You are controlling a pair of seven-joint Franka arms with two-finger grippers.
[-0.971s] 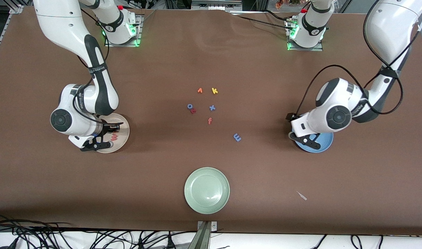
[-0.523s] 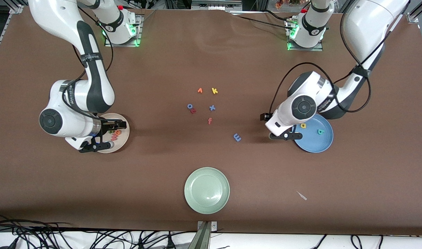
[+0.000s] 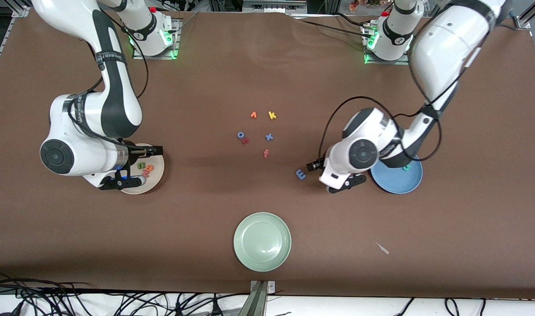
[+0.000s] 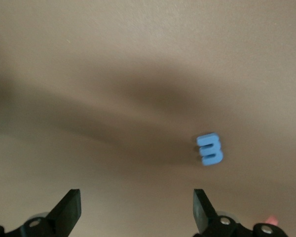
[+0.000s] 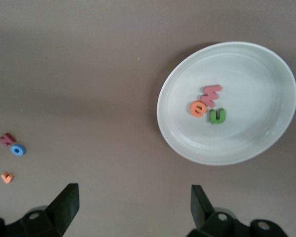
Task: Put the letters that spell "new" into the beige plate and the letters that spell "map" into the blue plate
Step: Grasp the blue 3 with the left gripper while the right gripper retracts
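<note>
The beige plate [image 3: 155, 177] [image 5: 256, 79] holds the green "n" [image 3: 141, 166] [image 5: 217, 116], orange "e" [image 3: 149, 168] [image 5: 197, 108] and salmon "w" [image 3: 145, 174] [image 5: 212, 95]. My right gripper [image 3: 131, 169] [image 5: 133, 205] hangs over that plate, open and empty. The blue "m" [image 3: 300, 174] [image 4: 209, 149] lies on the table. My left gripper [image 3: 347, 183] [image 4: 134, 210] is open and empty between the "m" and the blue plate [image 3: 399, 184]. The teal "p" [image 3: 407, 167] shows in the blue plate. My left arm hides the yellow "a".
A pale green plate [image 3: 262, 241] sits near the front camera. Loose letters lie mid-table: orange "v" [image 3: 253, 115], yellow "k" [image 3: 272, 115], blue "o" [image 3: 240, 135], a red letter [image 3: 245, 141], blue "x" [image 3: 269, 137], red-orange "f" [image 3: 266, 153]. A white scrap [image 3: 382, 248] lies toward the left arm's end.
My right gripper opened, left the "w" in the beige plate and rose. My left gripper moved off the blue plate toward the blue "m".
</note>
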